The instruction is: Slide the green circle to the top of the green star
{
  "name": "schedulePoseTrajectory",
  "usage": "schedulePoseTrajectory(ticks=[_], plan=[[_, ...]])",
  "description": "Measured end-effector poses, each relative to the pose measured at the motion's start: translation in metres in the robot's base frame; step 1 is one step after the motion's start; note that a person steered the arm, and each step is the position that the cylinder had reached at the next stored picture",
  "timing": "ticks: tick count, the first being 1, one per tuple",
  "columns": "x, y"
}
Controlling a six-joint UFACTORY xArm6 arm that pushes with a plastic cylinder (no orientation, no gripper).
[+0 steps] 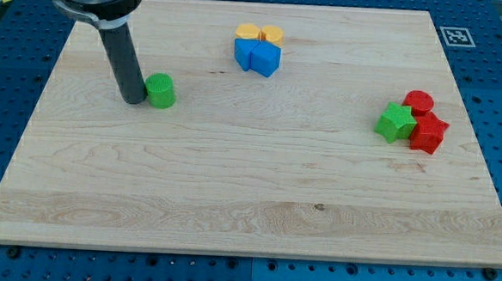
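The green circle (161, 91) is a small green cylinder on the left part of the wooden board. My tip (133, 100) rests on the board right against the circle's left side. The green star (396, 122) sits far off at the view's right, touching a red cylinder (420, 102) at its upper right and a red block (429, 133) at its right.
Two orange blocks (260, 33) and two blue blocks (257, 56) form a cluster near the top middle of the board (249, 183). A printed marker (455, 35) sits at the board's top right corner.
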State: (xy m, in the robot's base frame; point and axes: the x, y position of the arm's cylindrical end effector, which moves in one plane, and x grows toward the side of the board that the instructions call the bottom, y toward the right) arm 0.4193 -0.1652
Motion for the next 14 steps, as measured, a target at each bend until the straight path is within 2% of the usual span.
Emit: schedulePoseTrajectory(ticks=[2,4,6,9,10,11,12,14], plan=[[0.0,0.046],[-0.003,0.057],[-0.025,0.061],[-0.025,0.125],[-0.036,0.11],[-0.04,0.131],[-0.04,0.166],[-0.028,0.17]])
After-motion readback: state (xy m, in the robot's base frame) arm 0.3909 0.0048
